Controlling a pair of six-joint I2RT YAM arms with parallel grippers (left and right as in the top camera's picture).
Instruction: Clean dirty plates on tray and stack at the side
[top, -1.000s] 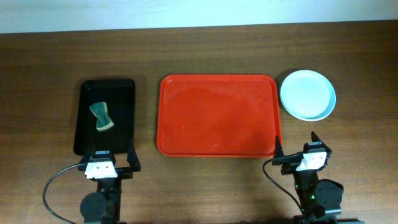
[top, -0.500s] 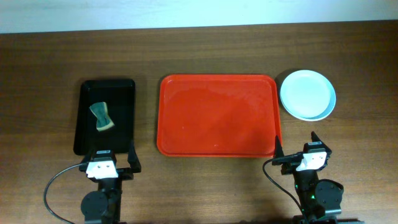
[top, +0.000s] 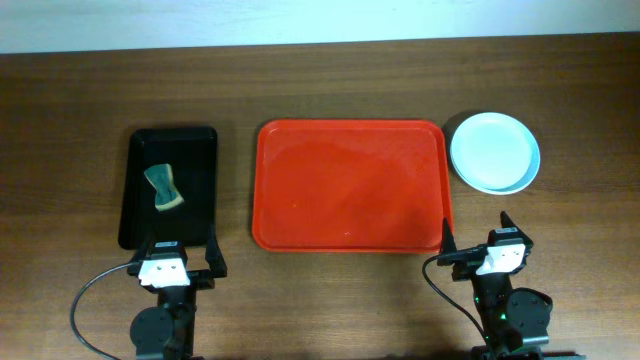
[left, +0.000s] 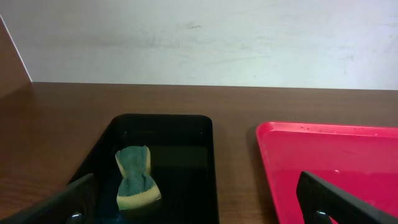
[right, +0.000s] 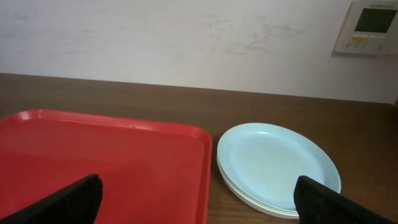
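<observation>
The red tray (top: 348, 187) lies in the table's middle with no plates on it; it also shows in the left wrist view (left: 336, 168) and the right wrist view (right: 106, 155). The plates (top: 494, 151) sit stacked to the tray's right, light blue on top, with pale rims showing beneath in the right wrist view (right: 277, 165). My left gripper (top: 180, 262) is open and empty at the front edge, below the black tray. My right gripper (top: 478, 243) is open and empty near the red tray's front right corner.
A black tray (top: 169, 187) at the left holds a green and yellow sponge (top: 164, 187), also in the left wrist view (left: 135, 177). A pale wall runs along the table's far edge. A wall controller (right: 372, 26) hangs at the right.
</observation>
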